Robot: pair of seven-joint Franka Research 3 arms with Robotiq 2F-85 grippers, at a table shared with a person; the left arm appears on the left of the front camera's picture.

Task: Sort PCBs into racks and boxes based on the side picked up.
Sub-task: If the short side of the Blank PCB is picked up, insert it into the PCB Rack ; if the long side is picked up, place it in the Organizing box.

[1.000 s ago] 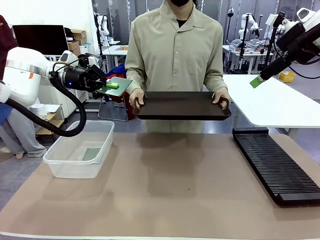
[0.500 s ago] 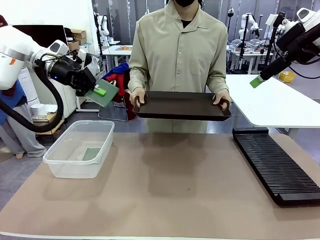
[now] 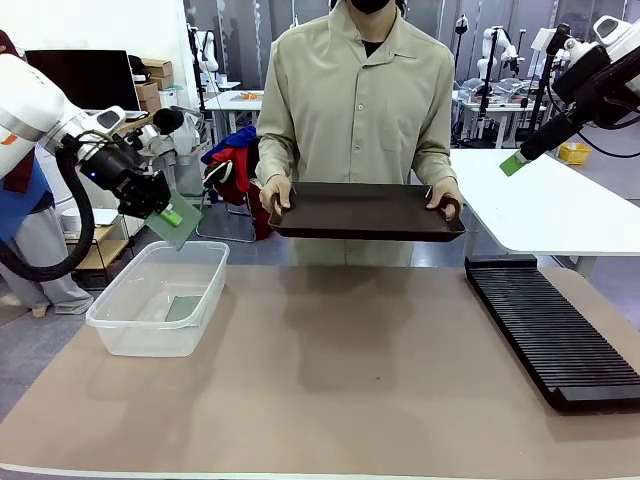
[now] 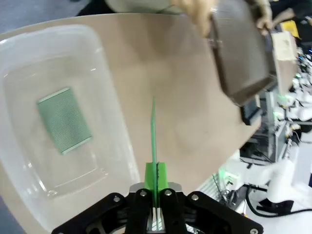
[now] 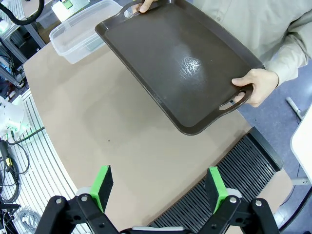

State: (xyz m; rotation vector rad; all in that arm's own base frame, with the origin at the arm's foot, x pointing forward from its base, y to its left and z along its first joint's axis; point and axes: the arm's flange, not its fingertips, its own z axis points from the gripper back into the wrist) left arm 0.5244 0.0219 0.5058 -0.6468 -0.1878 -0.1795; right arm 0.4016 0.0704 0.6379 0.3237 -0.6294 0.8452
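- The left gripper (image 3: 172, 214), clamped on a PCB (image 3: 178, 224), hangs above the clear box's (image 3: 118, 328) far rim; another PCB (image 4: 64, 120) lies inside.
- Next move, likely: lower over the box and release.
- The right gripper (image 5: 161, 187), fingers apart and empty, waits high above the rack (image 3: 550, 331); a person holds a tray (image 3: 365, 210) beyond the box.

No legible text or labels anywhere.

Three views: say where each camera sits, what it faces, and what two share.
Front: between the arms, facing the person holding the tray; left tool grips a PCB.
Left wrist: above the box, looking along its fingers clamping the PCB edge-on.
Right wrist: high, looking down past open green pads at tray and rack.
Shared: tray and box.
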